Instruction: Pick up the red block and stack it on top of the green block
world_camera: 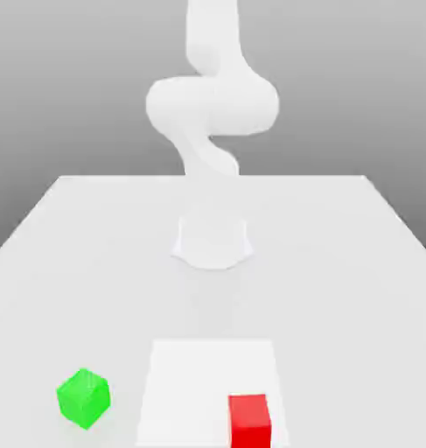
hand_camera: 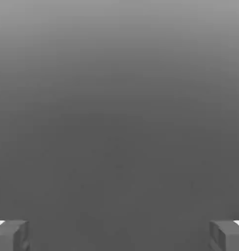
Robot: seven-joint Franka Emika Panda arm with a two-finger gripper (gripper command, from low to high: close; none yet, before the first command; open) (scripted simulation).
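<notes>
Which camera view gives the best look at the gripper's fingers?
The hand view: both fingers of the gripper reach in at its lower corners, set wide apart with a gap between them. In the exterior view the arm is visible, but I can't make out any fingers there.

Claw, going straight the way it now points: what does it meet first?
Looks free as far as the hand view shows: between the open claw's fingertips there is only plain grey, no block or table edge. Depth is unclear in that grey, so I can't rule out something farther off.
</notes>
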